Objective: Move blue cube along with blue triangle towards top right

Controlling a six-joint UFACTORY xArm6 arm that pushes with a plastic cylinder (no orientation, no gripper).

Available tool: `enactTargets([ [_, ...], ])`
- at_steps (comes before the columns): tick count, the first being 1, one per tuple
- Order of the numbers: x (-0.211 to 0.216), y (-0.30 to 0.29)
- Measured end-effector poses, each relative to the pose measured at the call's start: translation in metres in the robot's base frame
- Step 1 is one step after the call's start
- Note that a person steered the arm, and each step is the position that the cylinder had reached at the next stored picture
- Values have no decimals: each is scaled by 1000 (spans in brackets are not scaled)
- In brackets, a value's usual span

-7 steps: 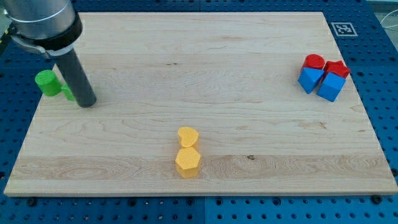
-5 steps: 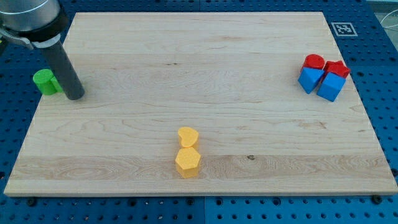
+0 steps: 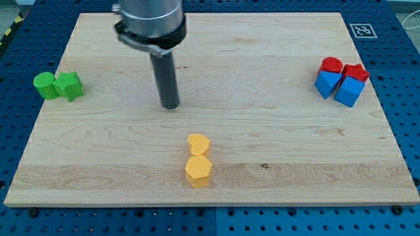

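No claw here: my tip point(image 3: 170, 105) stands on the worktop point(image 3: 262, 131), well left of the blue cube point(image 3: 349, 91) and blue triangle point(image 3: 326, 83). Approach step; next, get below-left of them.

Board point(image 3: 262, 78) – pale matt wood, visible grain; blue cube point(image 3: 349, 91) – smooth plastic-looking, slight sheen.

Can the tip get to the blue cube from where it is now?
Probably yes: my tip stands left of centre, and bare board lies between it and the blue cube and blue triangle at the view's right.
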State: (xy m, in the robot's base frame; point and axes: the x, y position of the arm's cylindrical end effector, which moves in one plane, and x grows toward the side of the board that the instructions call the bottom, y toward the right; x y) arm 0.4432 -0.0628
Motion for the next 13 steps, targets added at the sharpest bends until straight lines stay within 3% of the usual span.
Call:
enactTargets([
  [2,-25,74],
  [6,74,227],
  [8,85,320],
  [13,5,312],
])
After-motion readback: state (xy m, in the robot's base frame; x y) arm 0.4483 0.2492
